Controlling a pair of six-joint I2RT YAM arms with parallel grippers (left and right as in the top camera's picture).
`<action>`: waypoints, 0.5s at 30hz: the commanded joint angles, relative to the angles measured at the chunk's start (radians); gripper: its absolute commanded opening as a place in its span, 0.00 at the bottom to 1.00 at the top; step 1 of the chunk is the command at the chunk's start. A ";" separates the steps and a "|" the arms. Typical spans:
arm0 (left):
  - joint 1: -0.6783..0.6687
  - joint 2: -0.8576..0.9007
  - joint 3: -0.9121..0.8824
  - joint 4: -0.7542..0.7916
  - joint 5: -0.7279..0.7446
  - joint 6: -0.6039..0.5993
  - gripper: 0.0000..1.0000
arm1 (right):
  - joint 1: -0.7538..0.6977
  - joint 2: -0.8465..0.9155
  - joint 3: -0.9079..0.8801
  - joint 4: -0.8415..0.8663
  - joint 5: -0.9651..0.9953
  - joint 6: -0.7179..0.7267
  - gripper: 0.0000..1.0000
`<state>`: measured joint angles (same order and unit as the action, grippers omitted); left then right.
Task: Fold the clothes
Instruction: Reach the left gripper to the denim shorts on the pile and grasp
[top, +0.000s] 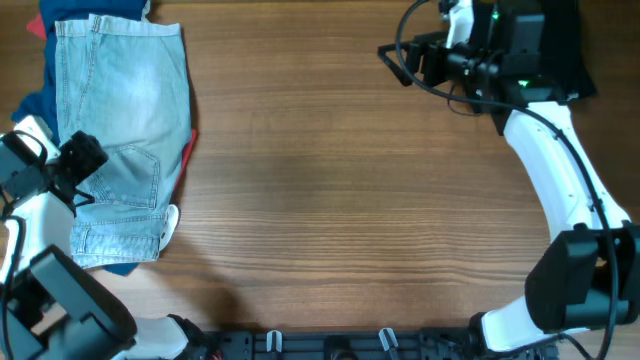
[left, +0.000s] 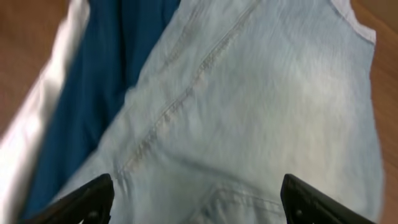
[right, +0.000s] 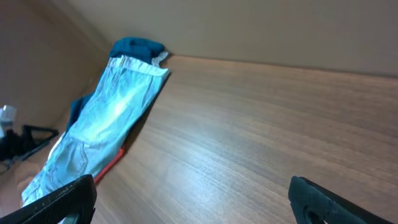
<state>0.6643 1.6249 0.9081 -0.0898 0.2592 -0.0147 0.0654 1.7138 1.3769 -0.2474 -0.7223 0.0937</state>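
Left edge, far-left corner down toward the near edge: you have the pale faded-blue denim shorts (top: 125, 110) lying flat, waistband toward the near edge, hems toward the far edge, and a stitched pocket facing up. A navy garment (left: 93, 93) lies under them and shows at the far end and along their left side. A red strip (top: 189, 150) and a white bit (top: 170, 224) peek out on their right side.

The left gripper (left: 199, 200) hangs over the shorts near the pocket, fingers spread wide, gripping nothing. The tips do not touch the denim. The weave is fine, with tan double-stitched seams.

The middle of the brown wood-grain counter (top: 350, 200) has a slight sheen.

Far-right corner: the right gripper (right: 196, 200) is parted wide and empty over wood, well apart from the clothes.
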 joint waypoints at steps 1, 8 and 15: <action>0.003 0.052 0.014 0.074 -0.043 0.120 0.85 | 0.023 0.025 0.026 -0.001 0.040 0.011 1.00; 0.042 0.124 0.014 0.071 -0.051 0.142 0.85 | 0.035 0.027 0.026 -0.001 0.076 0.011 1.00; 0.101 0.137 0.014 0.053 -0.047 0.138 0.82 | 0.035 0.028 0.026 -0.001 0.076 0.011 1.00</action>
<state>0.7322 1.7554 0.9100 -0.0292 0.2207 0.1009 0.0959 1.7245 1.3769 -0.2478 -0.6582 0.0937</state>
